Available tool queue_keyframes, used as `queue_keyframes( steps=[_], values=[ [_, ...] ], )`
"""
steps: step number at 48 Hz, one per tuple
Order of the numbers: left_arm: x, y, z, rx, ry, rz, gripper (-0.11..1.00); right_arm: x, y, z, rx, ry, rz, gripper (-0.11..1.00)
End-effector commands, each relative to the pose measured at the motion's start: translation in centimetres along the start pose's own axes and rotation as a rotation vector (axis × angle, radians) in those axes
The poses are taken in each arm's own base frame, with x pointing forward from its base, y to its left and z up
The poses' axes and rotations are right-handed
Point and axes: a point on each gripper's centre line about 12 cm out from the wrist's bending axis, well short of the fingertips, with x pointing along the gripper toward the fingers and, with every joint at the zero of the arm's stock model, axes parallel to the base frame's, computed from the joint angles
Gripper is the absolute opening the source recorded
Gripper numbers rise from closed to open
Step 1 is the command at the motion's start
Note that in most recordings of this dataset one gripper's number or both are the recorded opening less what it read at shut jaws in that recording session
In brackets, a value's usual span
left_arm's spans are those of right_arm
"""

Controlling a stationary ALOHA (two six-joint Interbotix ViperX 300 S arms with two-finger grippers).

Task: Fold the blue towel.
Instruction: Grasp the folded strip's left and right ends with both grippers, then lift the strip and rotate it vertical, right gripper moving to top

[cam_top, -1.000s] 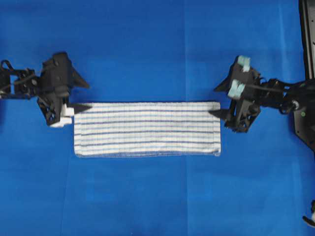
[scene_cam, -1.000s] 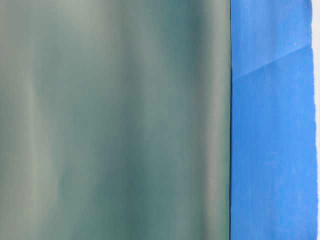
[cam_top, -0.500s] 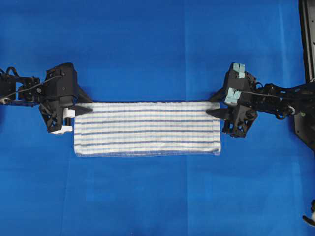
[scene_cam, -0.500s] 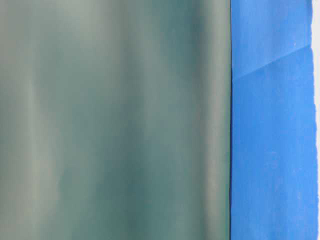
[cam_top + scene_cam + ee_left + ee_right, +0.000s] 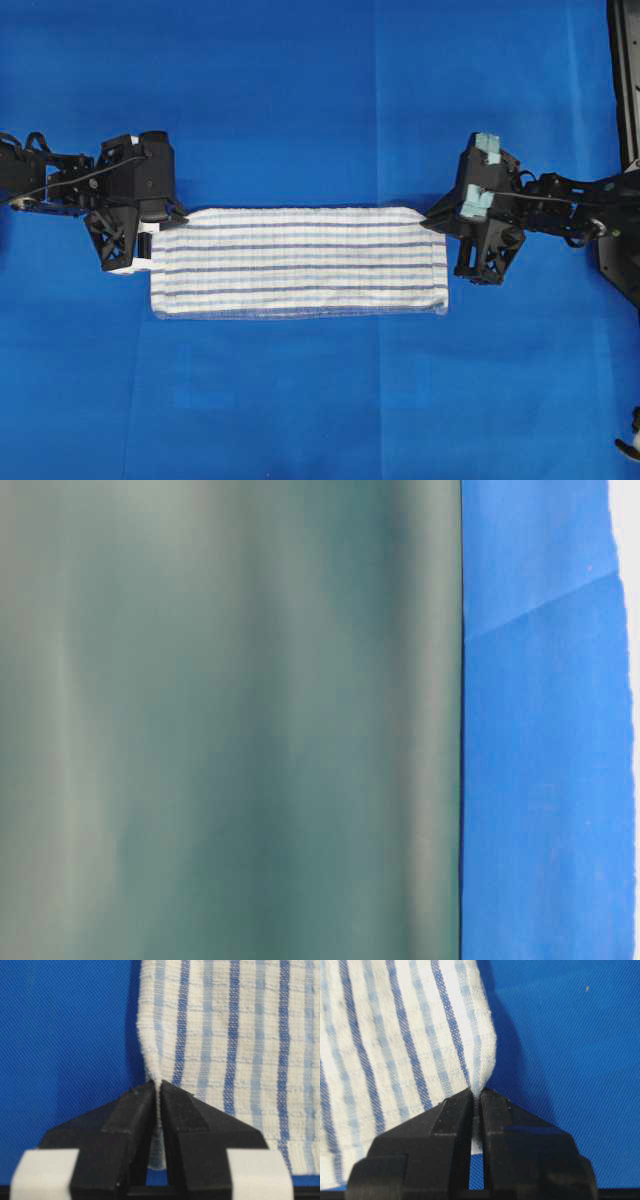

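Corners pinched now: left gripper (image 5: pixel 156 1091) and right gripper (image 5: pixel 476 1097) have just clamped the blue towel (image 5: pixel 298 262)'s far edge, so lifting it over can follow.

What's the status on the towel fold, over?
Left tool shut on towel far corner. Right tool shut on the other far corner. Towel flat on blue cover, corners pinched up. Nothing in the way.

The towel (image 5: pixel 298 262) lies flat mid-table, a gripper pinching each far corner: left gripper (image 5: pixel 172 219), right gripper (image 5: pixel 432 220). Bare blue cloth (image 5: pixel 320 100) spreads far and near of them, unobstructed.
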Motion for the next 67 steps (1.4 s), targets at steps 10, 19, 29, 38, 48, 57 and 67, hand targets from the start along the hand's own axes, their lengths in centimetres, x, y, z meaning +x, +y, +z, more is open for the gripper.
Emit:
queue_keyframes(
  steps=[10, 19, 29, 38, 48, 57, 67],
  values=[
    [-4.1, -0.1, 4.1, -0.010, -0.094, -0.007, 0.03, -3.4, 1.3, 3.0, 0.021, -0.093, 0.102, 0.04],
    [-6.5, -0.1, 5.4, -0.017, -0.161, -0.011, 0.03, -5.1, 2.0, 3.9, 0.028, -0.119, 0.153, 0.04],
    [-6.3, -0.8, 5.7, -0.081, -0.165, -0.032, 0.03, -4.8, 1.7, 4.7, 0.041, -0.128, 0.142, 0.04],
    [-6.3, -2.8, 6.6, -0.194, -0.224, -0.100, 0.03, -4.0, -1.1, 7.2, 0.099, -0.169, 0.053, 0.04],
    [-6.6, -5.3, 8.2, -0.253, -0.329, -0.191, 0.03, -3.4, -4.1, 10.3, 0.112, -0.189, -0.024, 0.04],
    [-5.8, -6.6, 10.8, -0.258, -0.375, -0.225, 0.03, -2.8, -6.0, 13.0, 0.084, -0.217, -0.075, 0.04],
    [-3.8, -7.6, 14.7, -0.254, -0.399, -0.234, 0.03, -2.3, -7.8, 15.5, 0.061, -0.251, -0.123, 0.04]
  ],
)
